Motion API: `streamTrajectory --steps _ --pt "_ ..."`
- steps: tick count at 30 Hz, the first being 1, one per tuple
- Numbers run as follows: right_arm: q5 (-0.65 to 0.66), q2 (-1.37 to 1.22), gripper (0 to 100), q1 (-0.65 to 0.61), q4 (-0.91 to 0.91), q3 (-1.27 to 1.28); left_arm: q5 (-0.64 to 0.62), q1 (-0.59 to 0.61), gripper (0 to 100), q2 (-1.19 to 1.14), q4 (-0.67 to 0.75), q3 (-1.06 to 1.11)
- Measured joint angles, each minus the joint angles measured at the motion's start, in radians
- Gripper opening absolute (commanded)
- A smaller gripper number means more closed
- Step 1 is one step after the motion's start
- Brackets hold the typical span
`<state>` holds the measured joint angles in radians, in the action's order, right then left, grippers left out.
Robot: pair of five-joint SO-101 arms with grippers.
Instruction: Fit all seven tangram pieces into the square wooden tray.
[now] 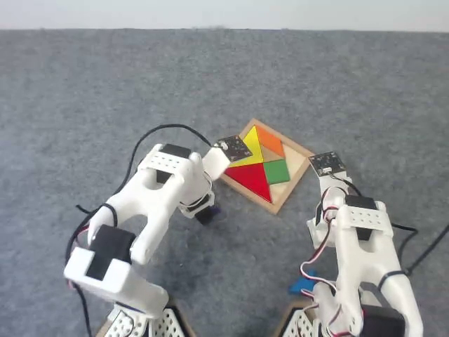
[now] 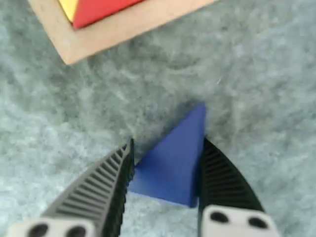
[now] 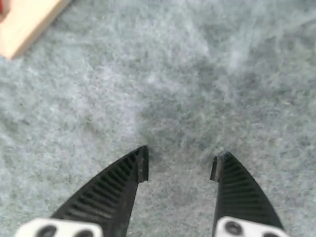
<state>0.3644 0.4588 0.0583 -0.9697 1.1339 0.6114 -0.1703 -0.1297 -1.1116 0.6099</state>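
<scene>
Left end effector [image 2: 167,144]: closed on a blue triangle piece [image 2: 173,158], one ribbed finger pressed to each side and the piece's point jutting past the fingertips. It is just off the wooden tray [image 1: 279,204], on the side facing the tabletop's near edge. Cannot tell whether the piece touches the grey felt.

Right end effector [image 3: 180,165]: jaws partly open, nothing between them, over bare felt close to a tray corner.

Tray sits cornerwise around the middle of the tabletop [image 1: 105,84]. Inside it:
- yellow triangle [image 1: 251,144]
- orange piece [image 1: 270,140]
- green piece [image 1: 277,170]
- red triangle [image 1: 252,179]
- some bare wood between them

A light blue piece [image 1: 303,284] lies near the near edge, beside the right arm's base.
</scene>
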Motion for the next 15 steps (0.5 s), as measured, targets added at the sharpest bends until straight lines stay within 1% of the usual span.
streamTrajectory --steps 2,3,9,15 --pt "0.000 0.000 22.7 0.000 0.000 0.000 0.014 0.000 2 -0.002 -0.014 -0.002" --pt "0.000 0.000 22.7 0.000 0.000 0.000 0.015 -0.002 1 -0.002 -0.018 -0.002" --pt "0.000 0.000 22.7 0.000 0.000 0.000 0.017 -0.003 1 -0.018 -0.060 -0.038" --pt "0.000 0.000 22.7 0.000 0.000 0.000 0.018 0.014 1 -0.029 -0.235 -0.241"
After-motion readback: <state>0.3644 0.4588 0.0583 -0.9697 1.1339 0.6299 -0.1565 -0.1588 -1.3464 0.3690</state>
